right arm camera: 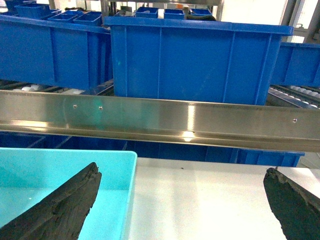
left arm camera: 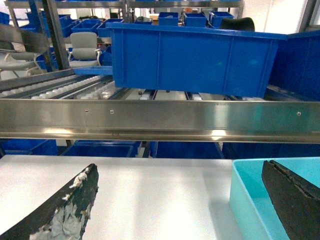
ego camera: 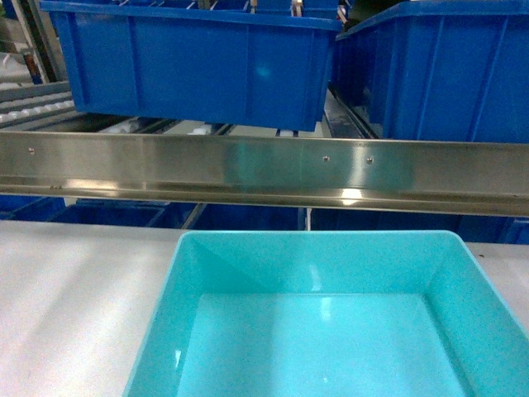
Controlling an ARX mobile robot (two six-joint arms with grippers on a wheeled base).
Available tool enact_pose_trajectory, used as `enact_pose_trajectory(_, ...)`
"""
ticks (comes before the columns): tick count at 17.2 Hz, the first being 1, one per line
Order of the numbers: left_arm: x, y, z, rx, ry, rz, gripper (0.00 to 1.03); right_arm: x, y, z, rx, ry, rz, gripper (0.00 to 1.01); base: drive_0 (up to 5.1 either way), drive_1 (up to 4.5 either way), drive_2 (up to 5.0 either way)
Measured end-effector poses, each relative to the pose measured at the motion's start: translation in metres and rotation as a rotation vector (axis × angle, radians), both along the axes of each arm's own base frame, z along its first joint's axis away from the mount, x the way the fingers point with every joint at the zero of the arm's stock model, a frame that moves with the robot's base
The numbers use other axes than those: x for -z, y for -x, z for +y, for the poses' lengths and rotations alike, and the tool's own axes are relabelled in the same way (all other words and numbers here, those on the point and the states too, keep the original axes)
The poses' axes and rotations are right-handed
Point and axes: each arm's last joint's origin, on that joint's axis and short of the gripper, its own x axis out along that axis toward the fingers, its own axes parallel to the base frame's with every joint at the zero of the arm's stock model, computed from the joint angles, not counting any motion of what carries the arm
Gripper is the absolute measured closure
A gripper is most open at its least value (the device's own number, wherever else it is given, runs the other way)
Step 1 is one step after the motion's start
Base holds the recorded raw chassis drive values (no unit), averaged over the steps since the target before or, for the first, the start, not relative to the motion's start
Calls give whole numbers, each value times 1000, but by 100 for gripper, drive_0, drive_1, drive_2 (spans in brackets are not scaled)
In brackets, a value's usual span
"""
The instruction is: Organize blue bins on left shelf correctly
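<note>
With the turquoise bin (ego camera: 322, 331) on the white surface (ego camera: 74, 306) before the shelf beam (ego camera: 264, 169), each wide-open, empty pincer, left (left arm camera: 180, 205) and right (right arm camera: 182, 205), should clamp its side wall squarely before lifting.

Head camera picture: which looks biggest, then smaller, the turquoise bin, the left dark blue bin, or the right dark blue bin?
1. Turquoise bin: looks biggest, but it sits closest to the camera, so that may fool you.
2. Left dark blue bin.
3. Right dark blue bin: shows least, cut off by the picture edge; its true size is unsure.
</note>
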Motion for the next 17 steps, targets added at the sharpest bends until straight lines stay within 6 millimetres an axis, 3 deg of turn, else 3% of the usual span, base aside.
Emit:
enact_pose_trajectory(7,0,0,0,0,0,0,5,0,0,0,0,0,0,3,0,0,0)
enact_pose_trajectory(10,-1,1,9,-14,25,-16,5,0,-1,6,-30,28,4,3,0,0,0)
enact_pose_trajectory(16,-9,-4,9,24,38,-85,5,0,-19,15,-61,59,23,3,0,0,0)
enact_pose_trajectory(17,-9,-13,8,49,48,-70,5,2,-26,17,-71,63,43,3,0,0,0)
